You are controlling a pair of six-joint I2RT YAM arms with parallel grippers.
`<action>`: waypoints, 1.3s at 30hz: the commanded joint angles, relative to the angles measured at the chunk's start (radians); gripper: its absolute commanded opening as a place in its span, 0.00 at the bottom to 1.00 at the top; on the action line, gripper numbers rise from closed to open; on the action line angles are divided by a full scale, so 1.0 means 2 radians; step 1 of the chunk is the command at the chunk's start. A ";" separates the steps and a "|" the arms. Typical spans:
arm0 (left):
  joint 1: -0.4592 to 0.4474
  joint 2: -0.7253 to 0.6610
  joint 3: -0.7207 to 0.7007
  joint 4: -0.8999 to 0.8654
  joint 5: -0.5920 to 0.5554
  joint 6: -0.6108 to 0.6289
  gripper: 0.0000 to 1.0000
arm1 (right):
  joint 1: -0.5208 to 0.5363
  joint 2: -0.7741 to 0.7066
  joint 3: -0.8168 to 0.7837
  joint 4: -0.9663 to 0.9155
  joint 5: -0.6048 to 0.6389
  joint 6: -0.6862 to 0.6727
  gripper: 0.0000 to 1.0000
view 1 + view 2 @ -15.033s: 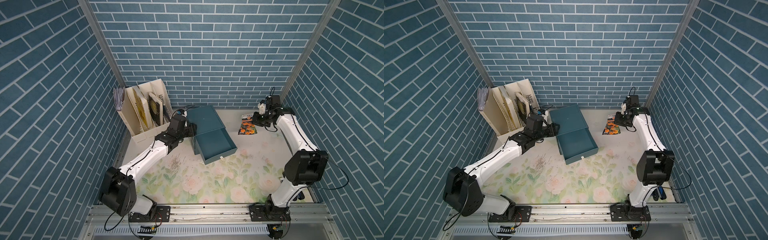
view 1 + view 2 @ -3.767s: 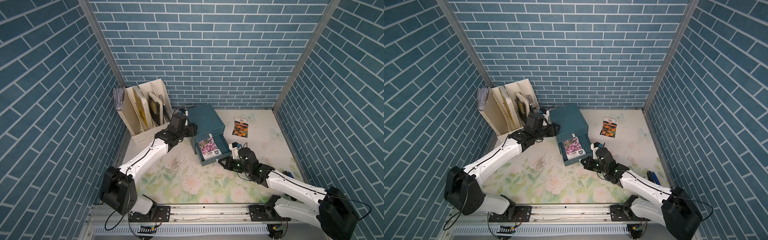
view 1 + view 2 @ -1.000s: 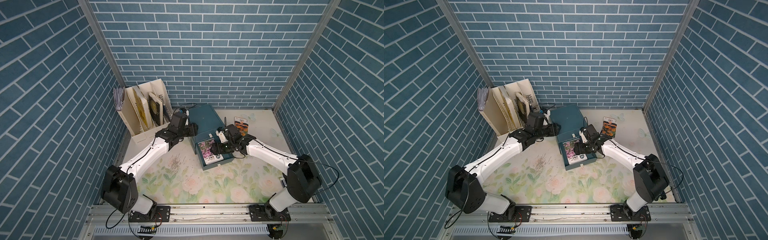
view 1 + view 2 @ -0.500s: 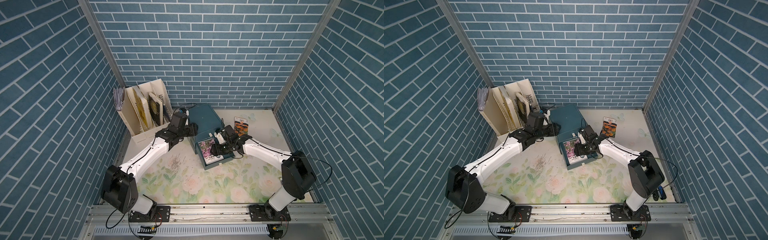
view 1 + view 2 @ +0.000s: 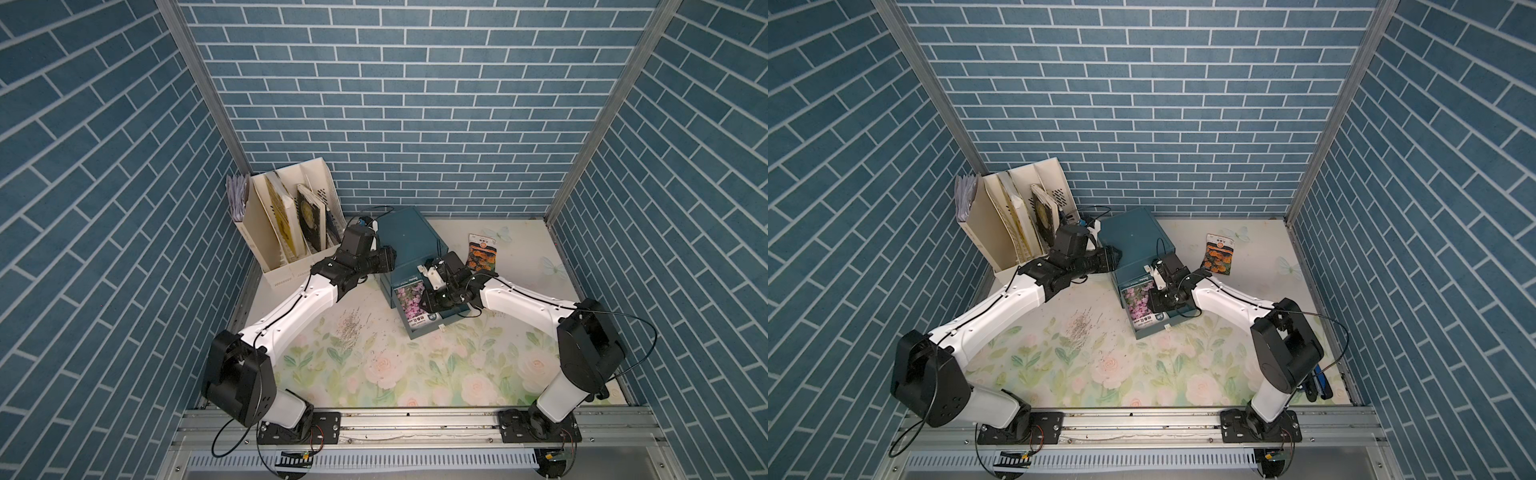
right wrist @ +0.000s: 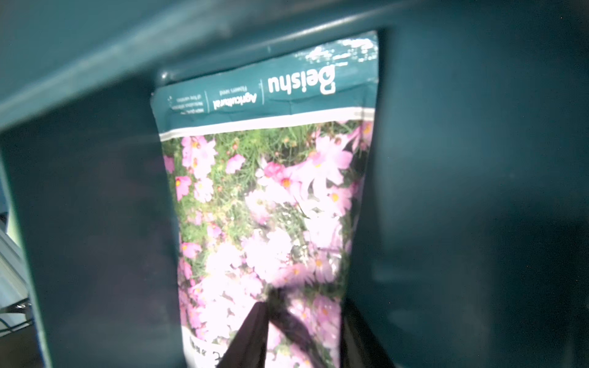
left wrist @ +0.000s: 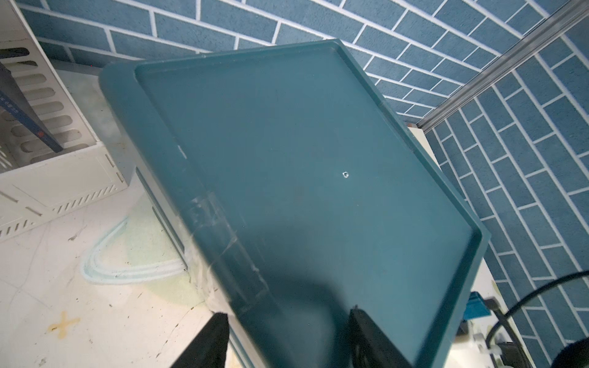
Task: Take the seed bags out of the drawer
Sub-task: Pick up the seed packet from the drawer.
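Down inside the open drawer (image 6: 446, 191), the right hand (image 6: 302, 318) is straddling an edge of the purple-bloom seed bag (image 6: 264, 207), which is lying flat there; I cannot tell whether it is pinching. The left hand (image 7: 287, 318) is resting with parted fingers against the top edge of the teal cabinet (image 7: 302, 175). 1 orange-bloom seed bag (image 5: 481, 251) is lying on the surface (image 5: 415, 374) near the cabinet.

The seed bag (image 6: 264, 207) is glossy printed film, glare washing out its pink blooms. The drawer (image 6: 462, 191) and cabinet (image 7: 302, 159) are smooth, matt teal plastic; the worktop (image 5: 374, 365) wears a scuffed floral print.
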 commanded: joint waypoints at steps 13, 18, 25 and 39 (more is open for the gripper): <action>-0.002 0.011 -0.006 -0.042 0.002 0.011 0.64 | 0.004 -0.012 0.010 0.011 0.008 0.015 0.00; -0.002 0.011 -0.007 -0.044 0.001 0.011 0.63 | 0.001 -0.034 0.018 0.002 0.016 0.023 0.00; -0.002 0.010 -0.007 -0.044 0.000 0.013 0.64 | -0.004 -0.064 0.027 -0.019 0.018 0.031 0.00; -0.002 0.009 -0.005 -0.048 -0.001 0.016 0.64 | -0.022 -0.153 0.005 -0.080 0.031 0.043 0.00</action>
